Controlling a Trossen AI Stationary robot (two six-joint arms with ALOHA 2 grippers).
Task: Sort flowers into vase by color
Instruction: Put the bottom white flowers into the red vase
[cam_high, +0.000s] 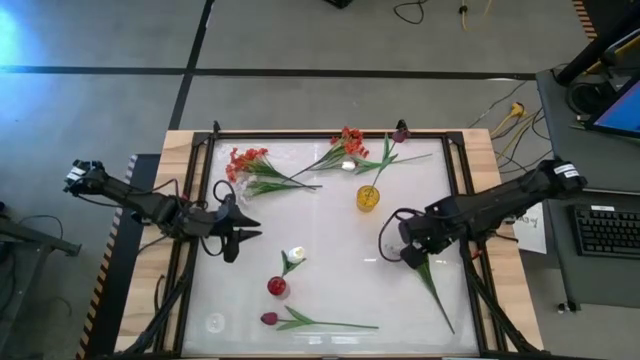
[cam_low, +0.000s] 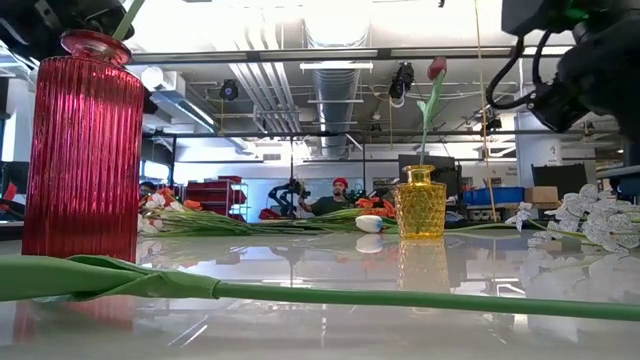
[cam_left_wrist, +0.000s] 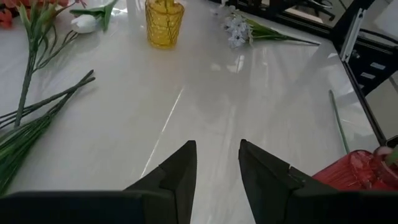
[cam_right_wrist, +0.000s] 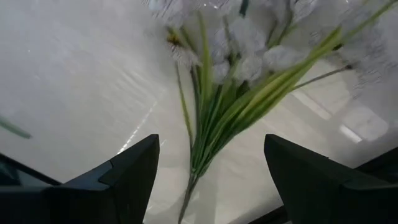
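right gripper (cam_right_wrist: 211, 180) wide open over the whitish flower spray (cam_right_wrist: 249, 68), stems between its fingers, left gripper (cam_left_wrist: 217, 180) narrowly parted, empty, yellow vase (cam_left_wrist: 164, 22) ahead

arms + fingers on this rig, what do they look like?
Two dark, near-black jointed arms with black cables along them and a white label near each outer end. The left gripper has two dark, matte, wedge-shaped fingers tapering to blunt tips. The right gripper has the same dark, wedge-shaped fingers.
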